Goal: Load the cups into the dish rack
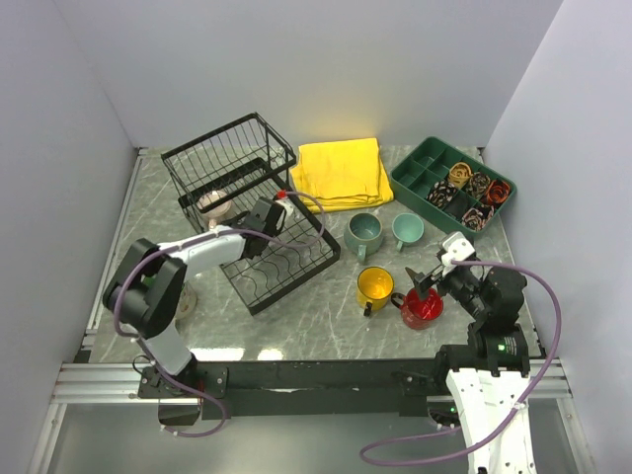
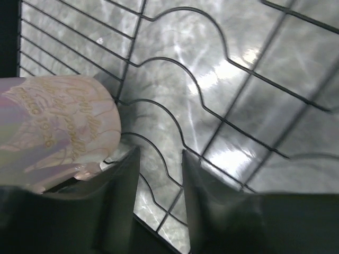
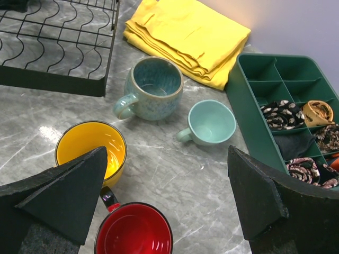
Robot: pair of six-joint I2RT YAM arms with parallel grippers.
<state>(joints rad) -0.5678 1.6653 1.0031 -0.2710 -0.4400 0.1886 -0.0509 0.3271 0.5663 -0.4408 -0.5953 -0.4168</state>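
The left gripper [image 2: 160, 159] hangs low over the slotted tray of the dish rack [image 1: 296, 259]. Its fingers are a narrow gap apart and hold nothing. The beige cup [image 2: 53, 127] lies in the rack, just beside one finger. The right gripper [image 3: 167, 153] stands wide open above the red cup [image 3: 135, 233], with the yellow cup [image 3: 87, 145] close beside it. The dark teal cup [image 3: 153, 84] and the pale teal cup [image 3: 212, 121] stand on free table between the rack edge and the green tray [image 3: 249, 106].

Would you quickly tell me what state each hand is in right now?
Left hand: partly open, empty; the cream cup lies beside it, not gripped.
Right hand: wide open, empty, near the red cup.
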